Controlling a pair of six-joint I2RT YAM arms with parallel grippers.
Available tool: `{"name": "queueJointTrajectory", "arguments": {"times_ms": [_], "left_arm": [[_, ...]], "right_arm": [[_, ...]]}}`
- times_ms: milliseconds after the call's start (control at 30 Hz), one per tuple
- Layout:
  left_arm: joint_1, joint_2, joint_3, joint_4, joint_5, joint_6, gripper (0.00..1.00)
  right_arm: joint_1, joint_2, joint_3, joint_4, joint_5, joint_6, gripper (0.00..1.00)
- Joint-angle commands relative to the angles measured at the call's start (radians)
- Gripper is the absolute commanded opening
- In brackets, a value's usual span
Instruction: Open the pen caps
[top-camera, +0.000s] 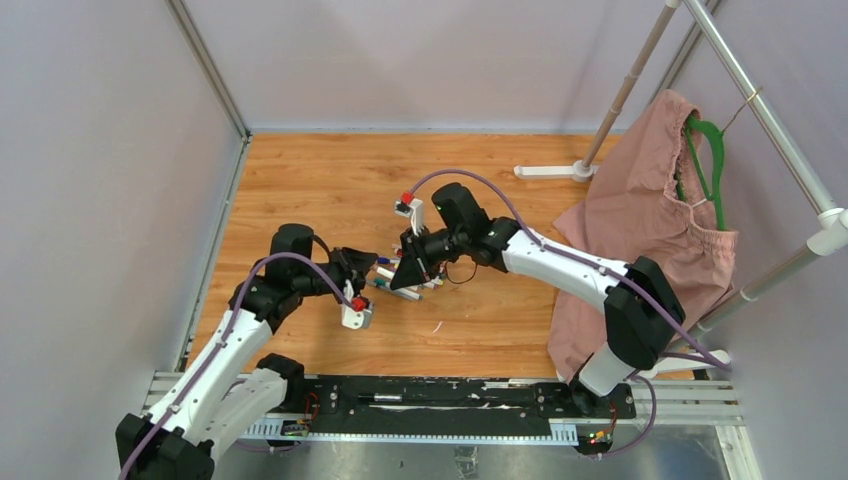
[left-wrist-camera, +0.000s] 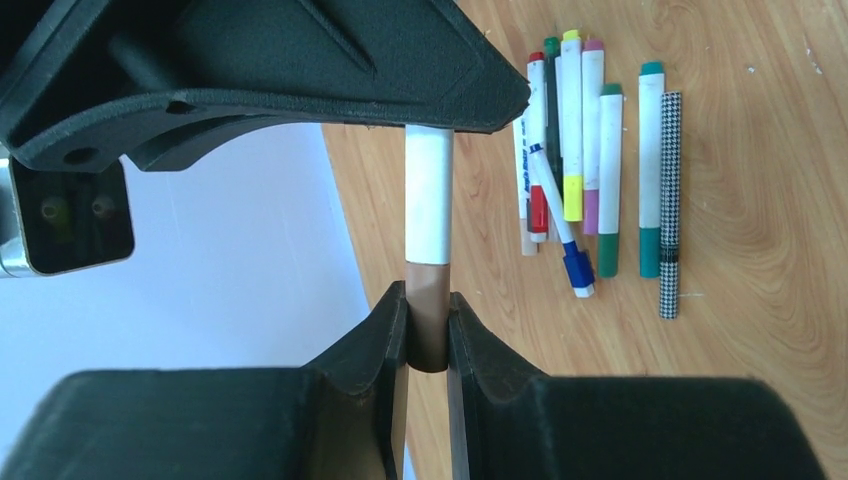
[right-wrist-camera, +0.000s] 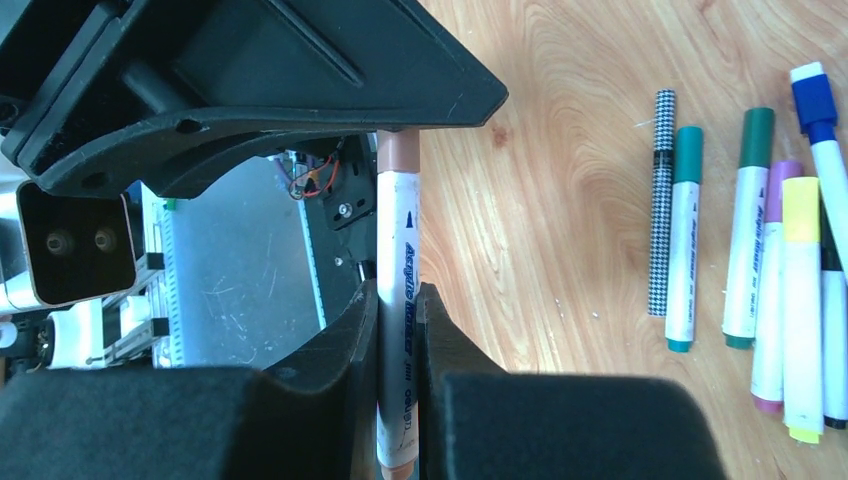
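Left fingers (left-wrist-camera: 385, 340): pinching the brown cap (left-wrist-camera: 428, 290) of 1 pen, pressing on it from both sides.
Right fingers (right-wrist-camera: 355, 340): clamping the white barrel (right-wrist-camera: 397, 230) of that same pen, along its printed length.
Held pen: hanging in the air between the 2 arms, above the bench (left-wrist-camera: 760, 250). The cap is sitting flush on the barrel, with no gap showing at the joint.
Step in hand: both grips are looking set, so the pull-apart is probably just beginning.
Row of pens (left-wrist-camera: 590, 150): about 8 are lying side by side on the bench beyond the held pen. They are showing red, blue, yellow, pink and green ends, and 1 is checked. All are appearing capped.
Done: nothing is showing as opened, and no loose cap is lying in view.
Remaining: the brown cap is waiting to come off, then seemingly every pen in the row. The task is looking to be at its very start.
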Motion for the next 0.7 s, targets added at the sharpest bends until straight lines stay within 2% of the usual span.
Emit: {"name": "queueJointTrajectory", "arguments": {"times_ms": [0, 267, 500, 567, 667], "left_arm": [[0.078, 0.03, -0.002, 0.044, -0.422, -0.026, 0.0], [0.128, 0.058, -0.018, 0.113, -0.475, -0.044, 0.0], [0.145, 0.064, 0.019, 0.051, -0.404, -0.071, 0.0], [0.145, 0.078, 0.037, -0.007, -0.385, -0.079, 0.0], [0.142, 0.118, 0.043, -0.083, -0.354, -0.151, 0.0]], "right_arm": [[-0.049, -0.081, -0.087, -0.337, -0.039, -0.022, 0.0], [-0.064, -0.171, -0.151, -0.367, 0.021, 0.005, 0.0], [-0.076, -0.169, -0.107, -0.379, 0.07, 0.007, 0.0], [-0.105, -0.177, -0.084, -0.384, 0.191, 0.011, 0.0], [-0.11, -0.18, -0.055, -0.388, 0.564, -0.015, 0.0]]}}
